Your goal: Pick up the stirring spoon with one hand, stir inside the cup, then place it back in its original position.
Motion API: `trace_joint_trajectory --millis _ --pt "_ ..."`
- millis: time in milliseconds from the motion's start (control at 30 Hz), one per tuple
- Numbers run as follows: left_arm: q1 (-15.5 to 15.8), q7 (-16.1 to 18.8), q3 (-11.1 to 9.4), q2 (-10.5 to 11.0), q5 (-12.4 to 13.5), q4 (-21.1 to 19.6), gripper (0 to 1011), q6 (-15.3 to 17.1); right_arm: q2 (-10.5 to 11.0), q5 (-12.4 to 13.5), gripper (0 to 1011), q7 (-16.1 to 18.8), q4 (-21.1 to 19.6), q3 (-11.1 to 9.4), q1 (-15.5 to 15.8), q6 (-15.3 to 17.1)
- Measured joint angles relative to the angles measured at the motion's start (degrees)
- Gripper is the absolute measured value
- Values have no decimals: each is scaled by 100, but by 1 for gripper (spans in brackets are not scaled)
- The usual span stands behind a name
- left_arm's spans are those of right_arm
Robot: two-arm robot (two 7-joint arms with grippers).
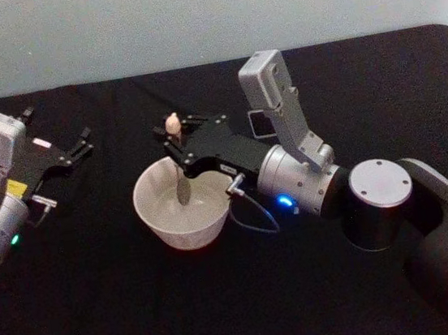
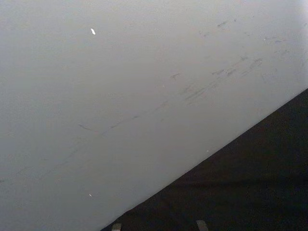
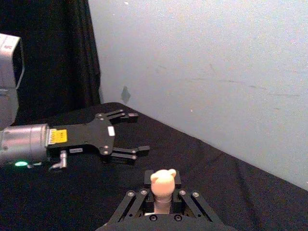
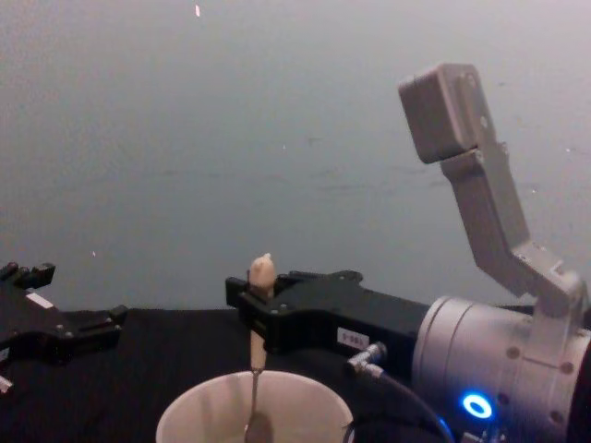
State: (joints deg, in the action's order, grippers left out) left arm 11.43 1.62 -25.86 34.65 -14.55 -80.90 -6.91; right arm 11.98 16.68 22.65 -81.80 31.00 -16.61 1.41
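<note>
right end effector (image 1: 173, 141): clamped on stirring spoon (image 1: 181, 177) handle, reaching in from 4 o'clock | spoon: upright, bowl down inside cup (image 1: 179, 237), seemingly near its floor | cup: mid-bench (image 1: 103, 313) | left end effector (image 1: 82, 144): spread wide, idle at cup's 10 o'clock

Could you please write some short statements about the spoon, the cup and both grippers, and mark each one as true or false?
1. The right gripper has its jaws shut on the stirring spoon. True.
2. The bowl of the spoon hangs outside the cup. False: it is down inside the cup.
3. The left gripper has its jaws open and holds nothing. True.
4. The spoon lies flat on the table. False: it stands nearly upright, with the pale knob on top.
5. The cup stands upright on the black table. True.
</note>
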Motion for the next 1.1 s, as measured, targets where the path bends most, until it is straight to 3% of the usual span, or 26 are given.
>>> trace_joint_trajectory --millis 267,600,867,1100 --pt "0 0 0 0 0 0 1001 0 87 1 188 7 -71 -134 70 18" --pt "0 0 0 0 0 0 1001 0 384 209 188 169 -537 -261 394 161" --pt "0 0 0 0 0 0 1001 0 592 335 188 269 -845 -230 605 251" --pt "0 0 0 0 0 0 1001 0 649 405 188 320 -976 -162 656 262"
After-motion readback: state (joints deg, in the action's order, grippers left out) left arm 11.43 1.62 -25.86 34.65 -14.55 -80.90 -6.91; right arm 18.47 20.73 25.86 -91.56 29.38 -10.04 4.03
